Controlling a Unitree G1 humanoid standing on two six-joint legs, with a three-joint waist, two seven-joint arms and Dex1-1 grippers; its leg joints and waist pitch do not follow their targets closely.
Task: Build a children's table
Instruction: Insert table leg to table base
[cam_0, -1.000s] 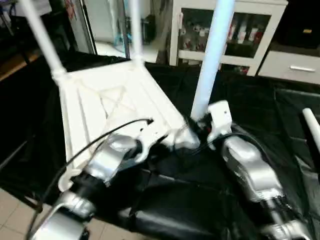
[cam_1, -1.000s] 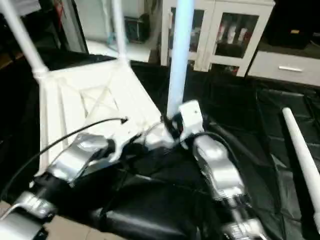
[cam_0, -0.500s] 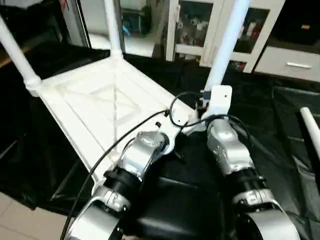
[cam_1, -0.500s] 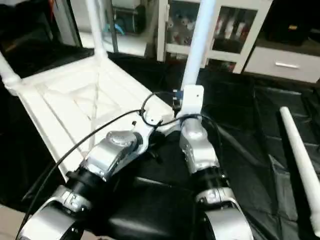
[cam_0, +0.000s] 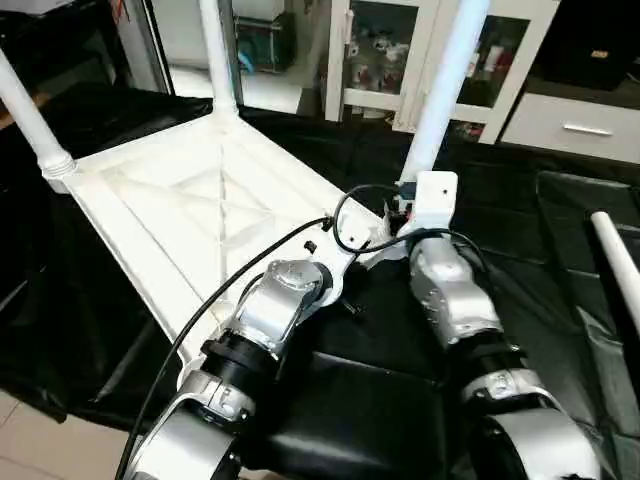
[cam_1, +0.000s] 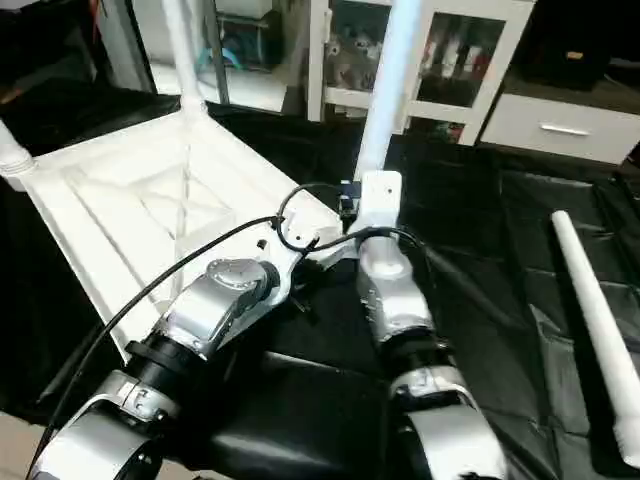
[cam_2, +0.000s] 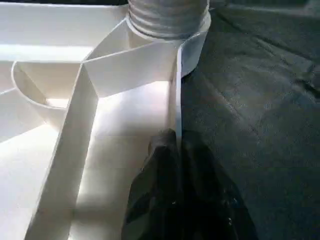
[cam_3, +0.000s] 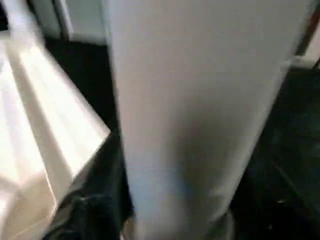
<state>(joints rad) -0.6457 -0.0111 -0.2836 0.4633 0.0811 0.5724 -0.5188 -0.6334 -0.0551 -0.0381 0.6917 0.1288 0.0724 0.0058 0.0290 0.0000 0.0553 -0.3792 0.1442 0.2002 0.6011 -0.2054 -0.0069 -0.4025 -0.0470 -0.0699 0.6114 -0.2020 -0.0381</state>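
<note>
- The table top (cam_0: 200, 200) lies underside up on the black work table (cam_0: 560, 230), its left part overhanging the edge.
- 3 legs (cam_0: 445, 80) stand upright in corner sockets; a 4th leg (cam_1: 590, 310) lies loose at the right, pointing near to far.
- The left gripper (cam_2: 177, 150) is pinched on the top's near-right rim.
- The right gripper (cam_0: 405, 235) sits at the near-right leg; its grip cannot be told.

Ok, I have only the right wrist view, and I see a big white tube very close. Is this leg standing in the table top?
Observer: Yes, the standing leg is upright in the near corner socket of the table top.
Operator: And where is the left gripper?
Observer: The left gripper is shut on the top's rim, beside that socket.
Operator: Is any leg not yet fitted?
Observer: One loose leg lies on the black cloth, off to the right.
</note>
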